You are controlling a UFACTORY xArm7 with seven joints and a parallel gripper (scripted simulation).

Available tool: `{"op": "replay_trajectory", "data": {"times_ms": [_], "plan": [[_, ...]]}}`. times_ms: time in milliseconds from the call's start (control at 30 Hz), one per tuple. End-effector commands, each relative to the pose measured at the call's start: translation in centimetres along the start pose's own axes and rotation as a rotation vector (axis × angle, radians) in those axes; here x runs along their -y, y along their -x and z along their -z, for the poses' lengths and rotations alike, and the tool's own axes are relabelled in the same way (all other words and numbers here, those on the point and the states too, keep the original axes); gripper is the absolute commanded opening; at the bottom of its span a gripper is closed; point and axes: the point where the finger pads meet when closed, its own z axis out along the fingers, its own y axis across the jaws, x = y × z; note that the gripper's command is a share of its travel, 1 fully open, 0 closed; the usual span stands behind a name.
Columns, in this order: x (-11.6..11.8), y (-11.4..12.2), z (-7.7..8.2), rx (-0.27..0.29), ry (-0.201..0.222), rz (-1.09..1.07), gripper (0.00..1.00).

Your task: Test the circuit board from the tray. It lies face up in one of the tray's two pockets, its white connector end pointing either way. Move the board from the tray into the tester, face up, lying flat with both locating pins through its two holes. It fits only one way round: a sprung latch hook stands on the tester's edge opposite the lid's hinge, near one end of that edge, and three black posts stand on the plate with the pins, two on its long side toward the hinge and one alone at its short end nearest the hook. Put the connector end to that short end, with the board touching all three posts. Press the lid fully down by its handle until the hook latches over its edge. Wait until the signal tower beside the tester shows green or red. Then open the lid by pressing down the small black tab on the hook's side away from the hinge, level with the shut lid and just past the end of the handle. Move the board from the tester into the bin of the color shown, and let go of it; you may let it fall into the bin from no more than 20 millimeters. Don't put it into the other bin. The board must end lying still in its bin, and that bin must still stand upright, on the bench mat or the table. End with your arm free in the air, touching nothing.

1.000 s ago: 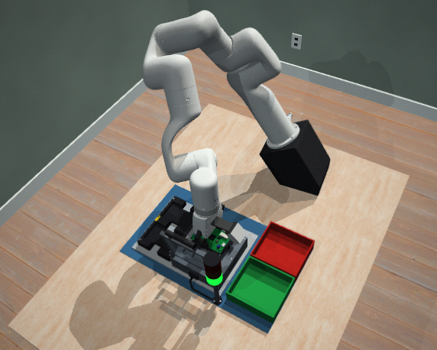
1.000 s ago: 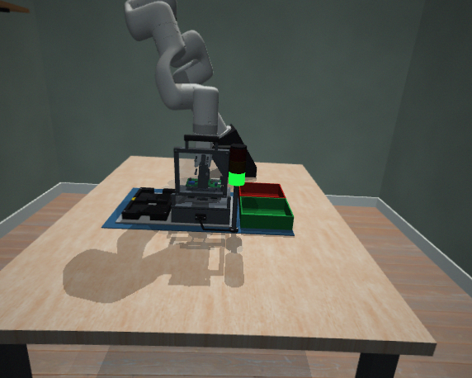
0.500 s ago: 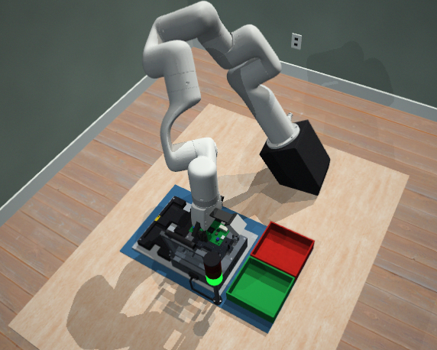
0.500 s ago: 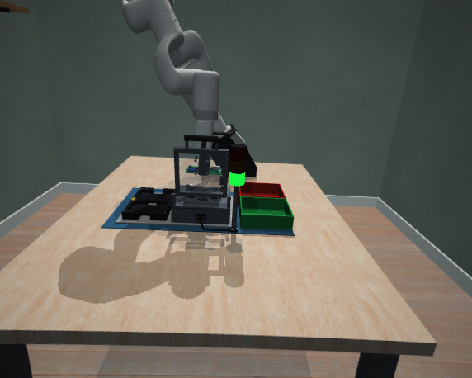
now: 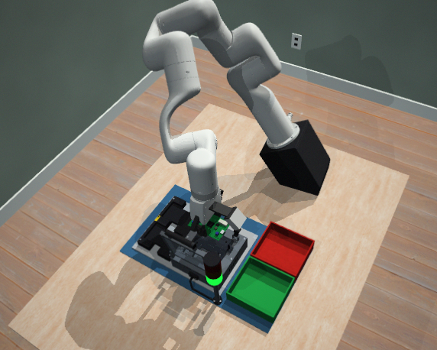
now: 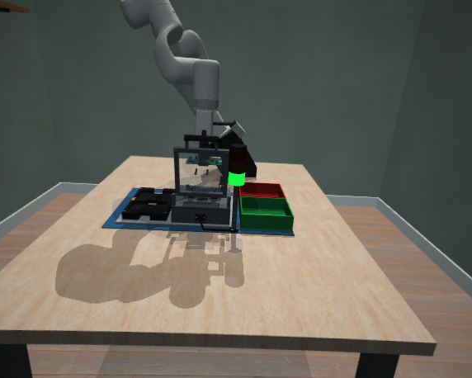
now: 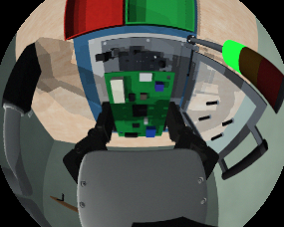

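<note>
My gripper is shut on the green circuit board, one finger on each long edge. It holds the board level above the tester's plate. In the exterior view the board hangs behind the upright open lid frame, well above the tester. In the top view the board shows under the wrist, over the tester. The signal tower beside the tester shows green. The green bin and the red bin stand to the right of the tester, both with nothing in them.
The black tray lies left of the tester on the blue mat, its pockets holding nothing. The lid frame and the tower stand close beside the gripper. The arm's black base stands at the back of the table.
</note>
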Motion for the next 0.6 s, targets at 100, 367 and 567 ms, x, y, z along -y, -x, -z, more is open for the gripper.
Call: {"op": "replay_trajectory", "data": {"times_ms": [100,367,567], "plan": [[-0.1,-0.1,0.3,-0.002,0.004,0.0,0.79],[-0.2,-0.3,0.2,-0.002,0.004,0.0,0.79],[-0.5,-1.5,-0.2,-0.002,0.004,0.0,0.79]]}}
